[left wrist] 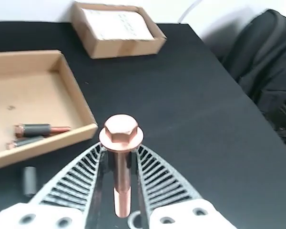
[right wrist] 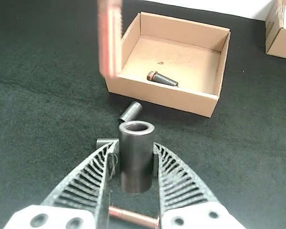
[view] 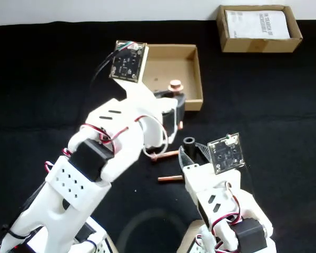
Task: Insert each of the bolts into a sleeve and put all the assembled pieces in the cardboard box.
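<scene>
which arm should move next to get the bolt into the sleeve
Left, likely: the left gripper holds the bolt head-up in the air; the right gripper holds the sleeve upright, opening up.

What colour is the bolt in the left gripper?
A copper-coloured metal hex-head bolt; the left wrist view shows it best.

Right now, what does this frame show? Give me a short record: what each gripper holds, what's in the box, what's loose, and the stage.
left gripper: shut on a bolt, head up
right gripper: shut on a sleeve, upright, open end up
box: two assembled pieces lying inside
loose bolts: two, on the table by the right gripper
loose sleeves: two, lying in front of the box
stage: bolt is held apart from sleeve, not yet inserted
</scene>
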`<state>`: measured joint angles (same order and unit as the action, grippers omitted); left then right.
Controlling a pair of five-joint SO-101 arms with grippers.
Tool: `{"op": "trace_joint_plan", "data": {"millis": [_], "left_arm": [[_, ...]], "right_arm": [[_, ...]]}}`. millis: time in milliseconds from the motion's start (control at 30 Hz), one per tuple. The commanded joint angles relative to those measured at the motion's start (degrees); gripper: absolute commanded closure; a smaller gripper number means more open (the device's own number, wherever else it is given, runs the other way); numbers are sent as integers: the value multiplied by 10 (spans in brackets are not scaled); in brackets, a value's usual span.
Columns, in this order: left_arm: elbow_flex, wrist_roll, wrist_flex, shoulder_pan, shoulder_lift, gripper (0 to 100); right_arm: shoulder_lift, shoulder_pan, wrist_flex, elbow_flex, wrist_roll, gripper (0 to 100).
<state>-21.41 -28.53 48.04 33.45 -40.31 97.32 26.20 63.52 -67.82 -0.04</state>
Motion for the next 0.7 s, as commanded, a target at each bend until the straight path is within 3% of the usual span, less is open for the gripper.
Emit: {"op": "trace_joint_plan", "data": {"millis": [0,667], "left_arm": [[2,-11,-18,26,-14,991],[0,-12,-39,43,64,991]], "right_arm": [[0,-6,-13,0,1,991],[1,-7,-13,0,1,991]]}}
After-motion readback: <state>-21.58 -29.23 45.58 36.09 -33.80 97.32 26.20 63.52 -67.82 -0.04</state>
